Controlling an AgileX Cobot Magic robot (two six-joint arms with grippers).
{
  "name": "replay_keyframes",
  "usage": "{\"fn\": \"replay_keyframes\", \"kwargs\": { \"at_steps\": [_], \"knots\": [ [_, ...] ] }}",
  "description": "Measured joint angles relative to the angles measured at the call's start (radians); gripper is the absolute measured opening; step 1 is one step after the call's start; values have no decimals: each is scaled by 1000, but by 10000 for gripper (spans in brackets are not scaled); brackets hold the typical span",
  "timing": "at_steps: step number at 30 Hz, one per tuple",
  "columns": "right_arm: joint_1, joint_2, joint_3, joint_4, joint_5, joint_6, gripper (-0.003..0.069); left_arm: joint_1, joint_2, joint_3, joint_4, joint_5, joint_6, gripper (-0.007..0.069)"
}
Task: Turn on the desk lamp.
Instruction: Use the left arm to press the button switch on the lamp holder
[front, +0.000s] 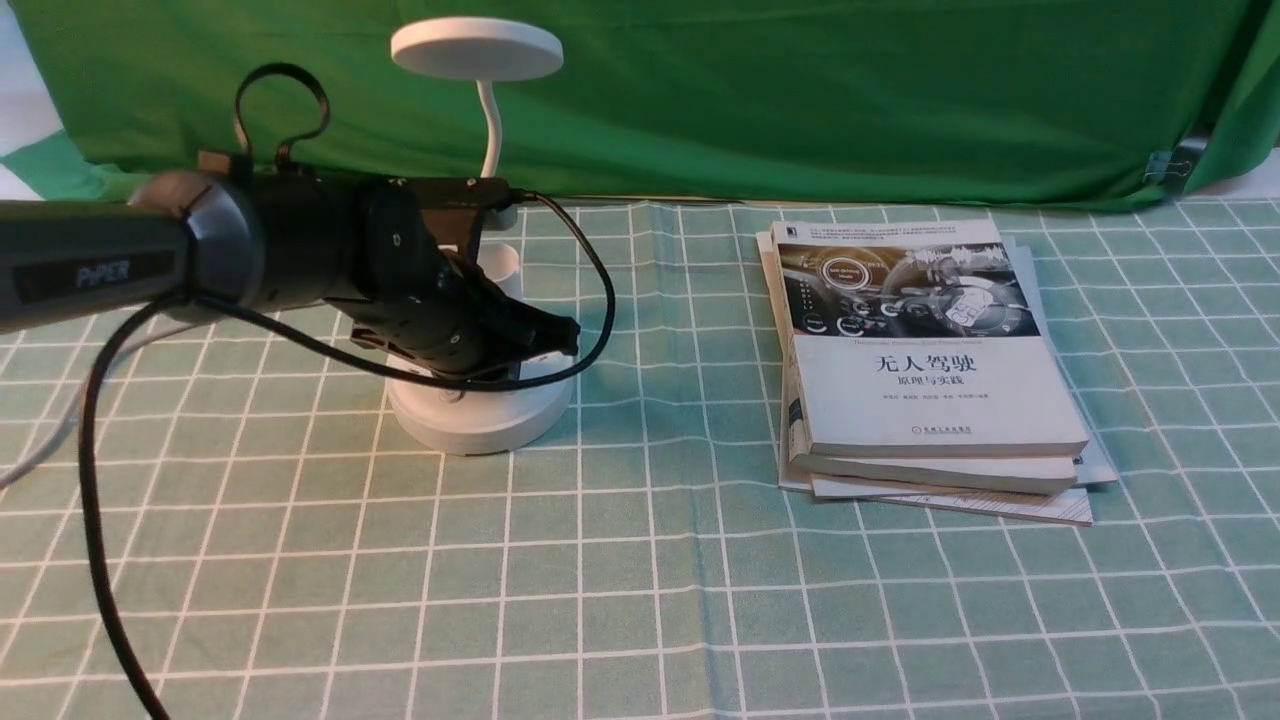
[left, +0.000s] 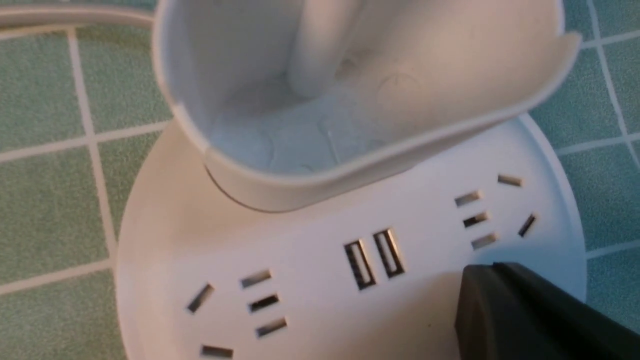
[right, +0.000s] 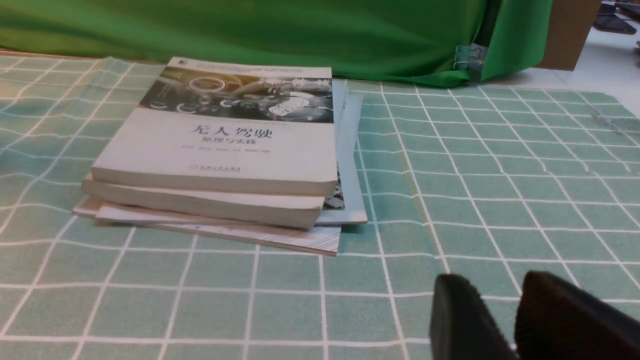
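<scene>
On the left of the table (front: 640, 560), a white lamp (front: 480, 420) is overhung by the left jaws (left: 492, 300), which are closed. Hard, smooth plastic is suggested; the low base should be pressed, the bendy neck left ungrasped.

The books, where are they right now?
In the front view, the stack of books lies on the right side, in front of the green curtain.

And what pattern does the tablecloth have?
White grid lines on green; the tablecloth shows best in the front view.
</scene>
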Motion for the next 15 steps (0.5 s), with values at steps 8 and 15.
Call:
{"fn": "replay_keyframes", "kwargs": {
  "at_steps": [8, 15],
  "knots": [
    [0, 0, 0, 0, -1, 0, 239, 0, -3, -18, 20, 25, 0, 1],
    [0, 0, 0, 0, -1, 0, 239, 0, -36, -23, 16, 48, 0, 1]
  ]
}}
